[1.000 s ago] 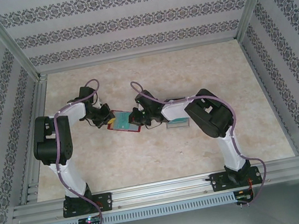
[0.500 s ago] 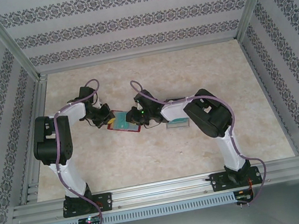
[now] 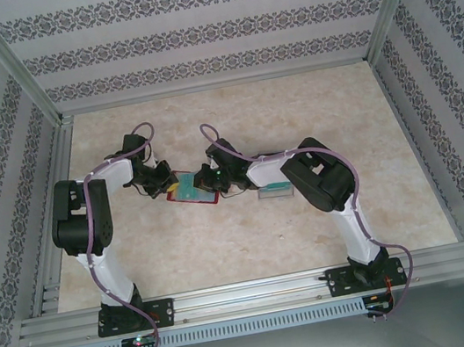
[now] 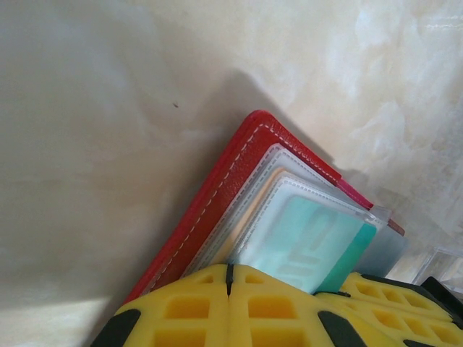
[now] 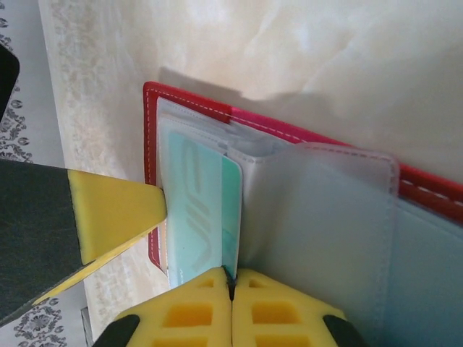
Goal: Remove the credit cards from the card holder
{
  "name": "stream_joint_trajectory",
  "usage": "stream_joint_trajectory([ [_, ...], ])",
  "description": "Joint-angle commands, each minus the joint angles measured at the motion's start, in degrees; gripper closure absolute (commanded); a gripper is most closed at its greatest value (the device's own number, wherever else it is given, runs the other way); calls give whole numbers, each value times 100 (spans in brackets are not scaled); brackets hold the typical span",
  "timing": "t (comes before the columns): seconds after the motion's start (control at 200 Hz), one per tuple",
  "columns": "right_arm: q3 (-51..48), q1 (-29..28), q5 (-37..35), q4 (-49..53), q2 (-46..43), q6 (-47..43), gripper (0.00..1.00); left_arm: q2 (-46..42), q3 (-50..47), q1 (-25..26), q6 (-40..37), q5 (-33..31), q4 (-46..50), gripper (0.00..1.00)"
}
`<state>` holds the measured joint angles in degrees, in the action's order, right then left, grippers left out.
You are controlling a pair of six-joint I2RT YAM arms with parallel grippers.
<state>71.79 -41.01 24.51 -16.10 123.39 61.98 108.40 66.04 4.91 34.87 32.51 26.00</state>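
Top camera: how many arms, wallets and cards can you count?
Arms: 2, left arm and right arm
Wallets: 1, red wallet
Cards: 2, teal card in it, loose card beside the right arm
Total: 5

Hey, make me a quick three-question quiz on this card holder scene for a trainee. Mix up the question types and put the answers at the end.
1. Multiple choice: what colour is the credit card showing in a clear pocket of the card holder? A black, B teal, C beige.
2. True or false: the card holder lies folded shut.
3. Fill in: the fingers of the left gripper and the right gripper are both ___.
Key: 1 B; 2 false; 3 shut.
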Motion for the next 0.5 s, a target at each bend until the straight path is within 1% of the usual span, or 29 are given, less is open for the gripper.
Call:
stream_joint_trajectory([
  [0.0,-27,-37,-167,-24,73,10,97,323,-48,54,-129,-384,471,98],
  [0.05,-99,0,-174,-34,15,-9,100,326,-40,53,-136,-388,489,98],
  [0.495,-1011,359,24,-208,-623,-229,100,375,-6,45,-178,-431,531,98],
])
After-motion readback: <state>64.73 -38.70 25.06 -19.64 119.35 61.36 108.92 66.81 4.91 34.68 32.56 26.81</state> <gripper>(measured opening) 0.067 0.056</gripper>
